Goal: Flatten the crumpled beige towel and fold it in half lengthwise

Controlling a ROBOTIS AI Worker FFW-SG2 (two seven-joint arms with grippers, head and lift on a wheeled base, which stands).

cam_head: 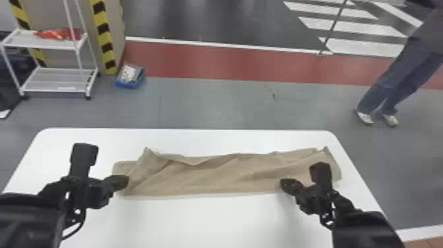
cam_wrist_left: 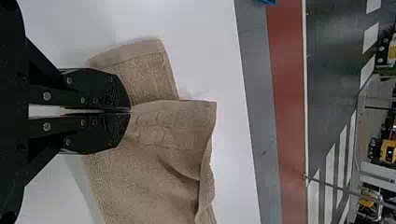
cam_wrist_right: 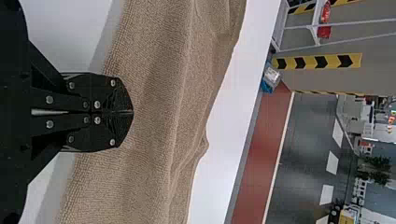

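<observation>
Below left gripper (cam_wrist_left: 130,110) and right gripper (cam_wrist_right: 133,112), towel (cam_head: 214,176) lies rumpled; both finger pairs together. We judge it light, limp, unlikely to slip; best pinched at edge nearest fingertips.

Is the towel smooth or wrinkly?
Wrinkly: slanting creases run across the towel, its far edge is wavy, and at the left end one layer lies crookedly over another.

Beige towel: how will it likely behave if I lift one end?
The towel will probably sag, since it lies in soft creases and folds. Its nubby weave looks unlikely to slip, and the overlapping layers at its left end may drag together.
</observation>
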